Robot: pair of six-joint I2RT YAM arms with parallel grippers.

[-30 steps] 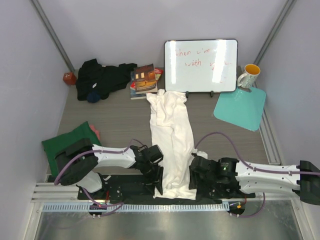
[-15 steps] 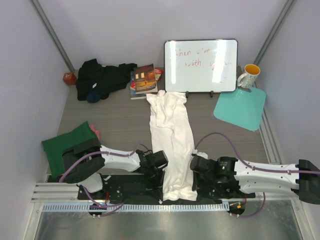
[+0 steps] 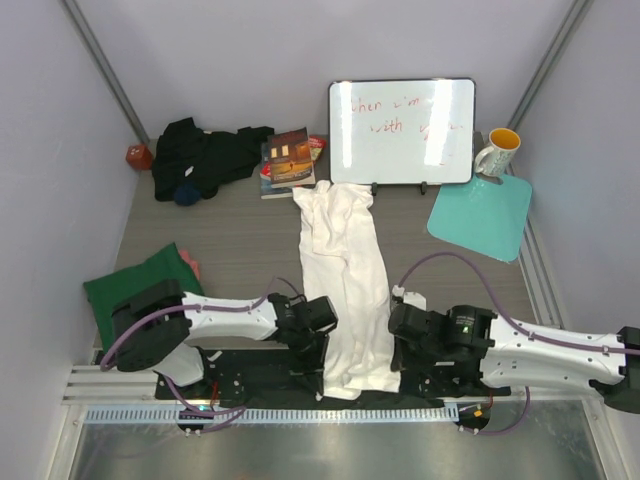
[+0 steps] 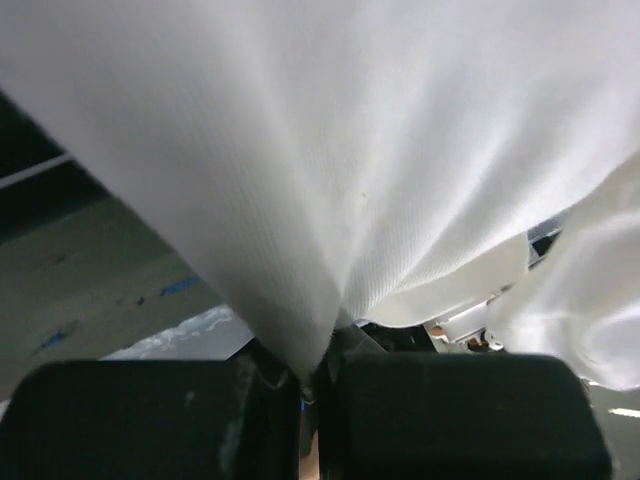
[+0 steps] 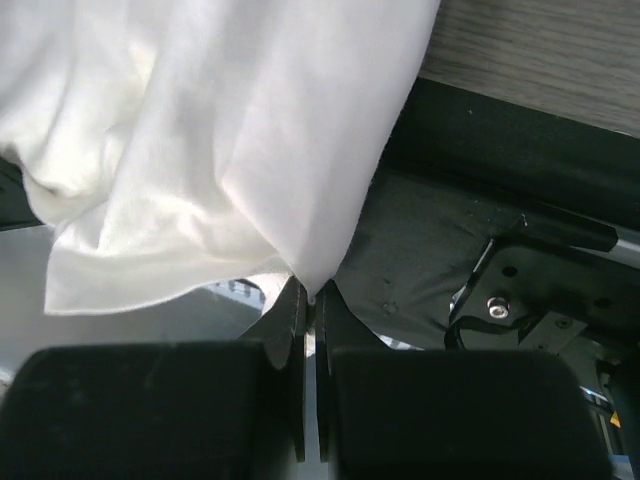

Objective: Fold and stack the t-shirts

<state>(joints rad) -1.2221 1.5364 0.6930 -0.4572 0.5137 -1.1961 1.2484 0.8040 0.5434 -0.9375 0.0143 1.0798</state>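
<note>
A white t-shirt point(image 3: 345, 265) lies as a long, narrow strip down the middle of the grey tabletop point(image 3: 240, 240). It runs from the foot of a whiteboard point(image 3: 402, 130) to the near edge. The left arm point(image 3: 235, 315) has its jaws clamped on the shirt's near left edge. The right arm point(image 3: 520, 350) has its jaws clamped on the near right edge. Both wrist views show the cloth pinched tight. A dark green t-shirt point(image 3: 125, 295) lies at the left edge. A black t-shirt point(image 3: 205, 155) is heaped at the far left, beside some books point(image 3: 290, 160).
</note>
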